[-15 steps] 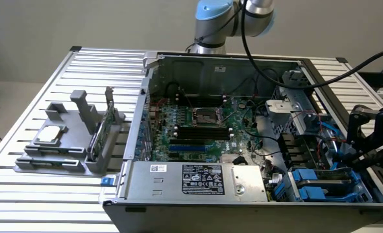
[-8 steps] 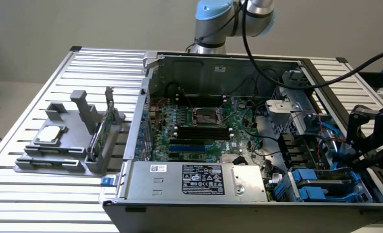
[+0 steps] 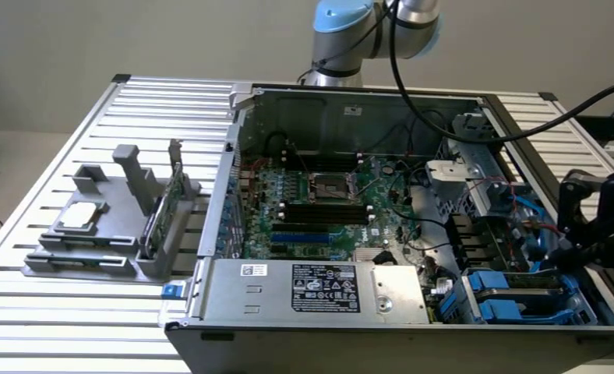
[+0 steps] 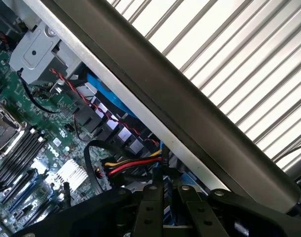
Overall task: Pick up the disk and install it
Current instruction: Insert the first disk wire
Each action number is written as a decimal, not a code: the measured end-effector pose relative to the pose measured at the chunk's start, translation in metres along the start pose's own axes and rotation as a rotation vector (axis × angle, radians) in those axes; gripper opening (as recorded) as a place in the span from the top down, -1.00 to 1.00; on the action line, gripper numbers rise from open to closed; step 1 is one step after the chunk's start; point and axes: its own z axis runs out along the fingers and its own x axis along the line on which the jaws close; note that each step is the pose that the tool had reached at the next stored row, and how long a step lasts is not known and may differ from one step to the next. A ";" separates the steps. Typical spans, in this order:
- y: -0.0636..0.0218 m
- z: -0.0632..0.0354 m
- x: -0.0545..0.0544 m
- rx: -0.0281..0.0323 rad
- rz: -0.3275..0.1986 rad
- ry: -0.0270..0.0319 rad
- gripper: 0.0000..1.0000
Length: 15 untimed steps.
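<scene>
- Slatted aluminium table [image 3: 58, 312] fills the exterior view; an open PC chassis [image 3: 390, 343] lies on it, centre to right of frame, side panel off.
- UR arm [image 3: 344, 31]: pale-blue joint at top centre, behind the chassis, with black cables looping off it to the right.
- Motherboard [image 3: 318, 210] sits mid-frame inside the chassis, empty CPU socket [image 3: 326, 185] near its centre.
- Power supply [image 3: 318, 288]: silver box with a label, along the chassis front edge, lower centre.
- Grey fixture [image 3: 110, 234] is on the table, left of frame, apart from the chassis.
- Gripper [image 3: 583, 245]: black, at the right edge of frame, over the chassis's right wall and just above the drive bay. It's nearly closed; can't tell whether it has hold of anything.
- The disk [image 3: 515, 294]: silver drive in blue carrier rails, lying in the drive bay at lower right, just below the gripper.
- Green circuit card [image 3: 160, 214] stands on edge in the fixture.
- Square silver chip [image 3: 82, 216] lies flat on the fixture's left side.
- Red/yellow/black cable bundle [image 4: 131, 165] shows lower centre of the wrist view, close by the gripper.
</scene>
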 end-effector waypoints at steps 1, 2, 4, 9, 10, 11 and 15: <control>-0.0001 0.0000 0.000 0.0053 0.004 0.0057 0.68; -0.0002 0.0000 0.000 0.0114 0.008 0.0129 0.68; -0.0004 0.0000 0.000 0.0198 0.017 0.0266 0.68; -0.0017 -0.0027 0.001 0.0093 0.039 0.0552 0.68; -0.0018 -0.0032 0.002 0.0065 0.043 0.0602 0.68; -0.0021 -0.0037 0.002 0.0048 0.048 0.0658 0.68; -0.0024 -0.0040 0.002 0.0142 0.067 0.0859 0.68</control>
